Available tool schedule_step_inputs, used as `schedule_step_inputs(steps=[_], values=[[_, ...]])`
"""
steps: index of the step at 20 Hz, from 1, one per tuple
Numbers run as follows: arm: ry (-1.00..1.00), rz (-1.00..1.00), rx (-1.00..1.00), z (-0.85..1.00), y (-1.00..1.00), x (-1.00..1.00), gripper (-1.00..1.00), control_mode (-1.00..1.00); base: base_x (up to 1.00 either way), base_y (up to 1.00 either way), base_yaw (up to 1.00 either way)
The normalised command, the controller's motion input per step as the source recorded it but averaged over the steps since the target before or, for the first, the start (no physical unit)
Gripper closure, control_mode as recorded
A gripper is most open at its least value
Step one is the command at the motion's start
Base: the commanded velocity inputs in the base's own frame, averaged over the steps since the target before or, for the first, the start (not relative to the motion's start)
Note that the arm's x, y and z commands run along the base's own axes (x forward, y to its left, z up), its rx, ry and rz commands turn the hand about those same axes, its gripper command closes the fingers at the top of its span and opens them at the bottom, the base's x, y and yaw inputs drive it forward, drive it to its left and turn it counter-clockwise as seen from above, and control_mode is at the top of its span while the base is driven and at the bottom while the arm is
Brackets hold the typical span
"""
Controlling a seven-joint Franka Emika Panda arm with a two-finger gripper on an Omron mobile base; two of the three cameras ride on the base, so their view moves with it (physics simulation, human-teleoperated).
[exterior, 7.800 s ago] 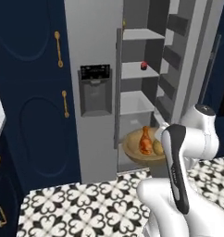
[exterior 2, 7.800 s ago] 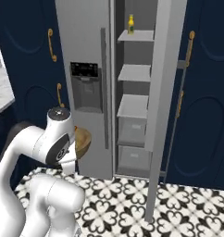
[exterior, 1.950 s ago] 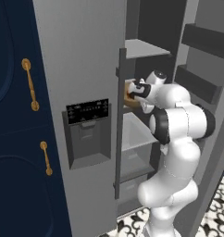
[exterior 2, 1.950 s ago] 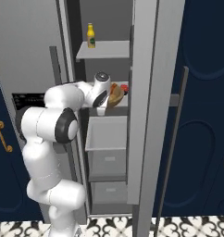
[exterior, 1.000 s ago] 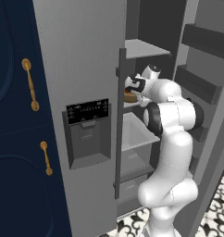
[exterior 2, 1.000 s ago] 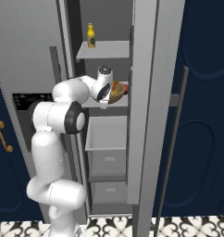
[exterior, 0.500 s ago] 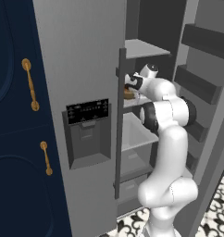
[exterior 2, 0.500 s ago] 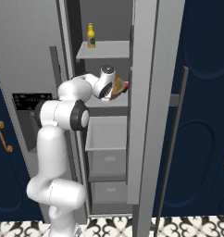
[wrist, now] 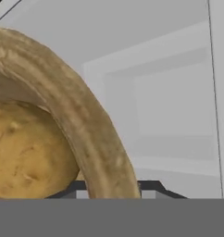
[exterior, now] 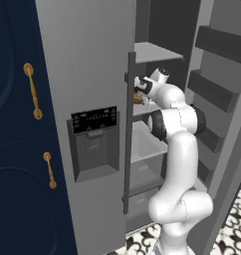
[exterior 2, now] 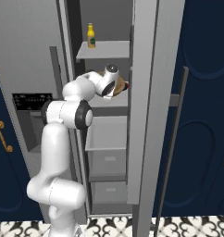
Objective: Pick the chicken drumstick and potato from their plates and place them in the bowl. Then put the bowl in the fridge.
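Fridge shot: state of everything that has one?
fridge: right door open, left door shut.
bowl: gripped at the rim, inside the fridge at the middle shelf.
potato: in the bowl.
claw: shut on the bowl rim.
bottle: upright on the top shelf.

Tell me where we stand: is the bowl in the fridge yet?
Nearly. The potato already sits in the bowl; the drumstick can't be made out. The gripper is shut on the bowl's rim and holds it inside the open fridge at a middle shelf. Left: set it down, release, withdraw.
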Motion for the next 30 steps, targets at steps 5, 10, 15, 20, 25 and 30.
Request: schedule_step_inputs(steps=[5,10,15,20,25,30], values=[[-0.03,0.0,0.0,0.0,0.0,-0.22,-1.0,-1.0,0.0,0.0,0.0],[-0.15,0.0,0.0,0.02,-0.13,-0.58,-1.0,-1.0,0.0,0.0,0.0],[-0.16,-0.01,0.0,0.12,-0.18,-0.87,-1.0,-1.0,0.0,0.0,0.0],[-0.07,-0.06,-0.05,0.12,0.0,-1.0,-1.0,-1.0,0.0,0.0,0.0],[0.0,-0.09,-0.19,0.0,0.07,-1.0,-1.0,-1.0,0.0,0.0,0.0],[0.04,-0.01,-0.17,0.0,0.26,-1.0,-1.0,-1.0,0.0,0.0,0.0]])
